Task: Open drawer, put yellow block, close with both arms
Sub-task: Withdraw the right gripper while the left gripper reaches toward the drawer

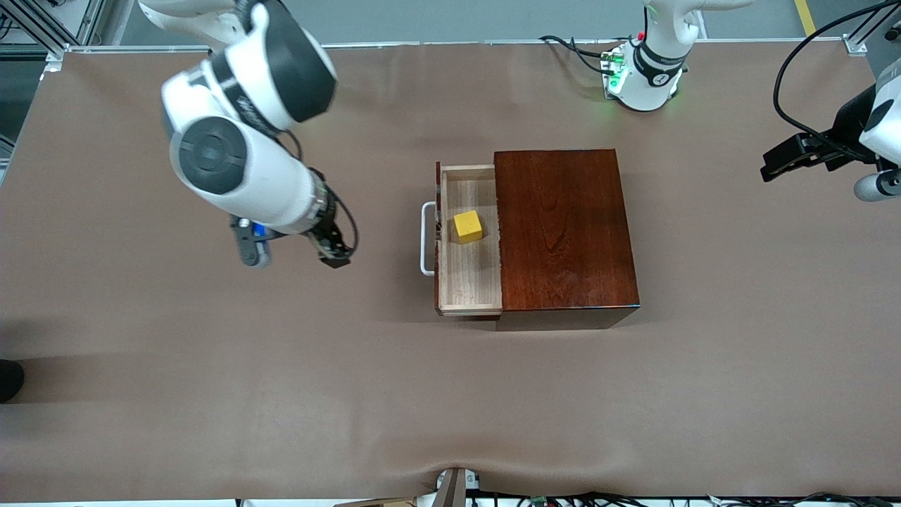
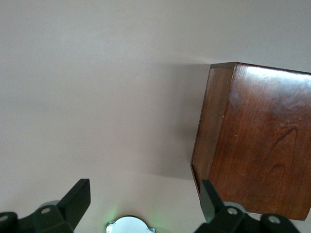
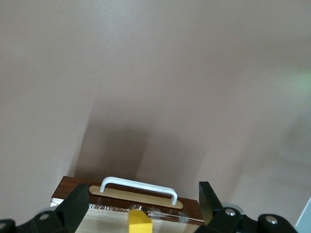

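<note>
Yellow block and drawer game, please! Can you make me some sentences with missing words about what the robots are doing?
1. The yellow block sits inside the open ____.
2. The drawer's handle is colored ____.
3. The right gripper hangs over the bare table with its fingers ____.
4. The left gripper, fingers open, is over the table beside the dark wooden ____.

Missing words: drawer; white; open; box.
</note>
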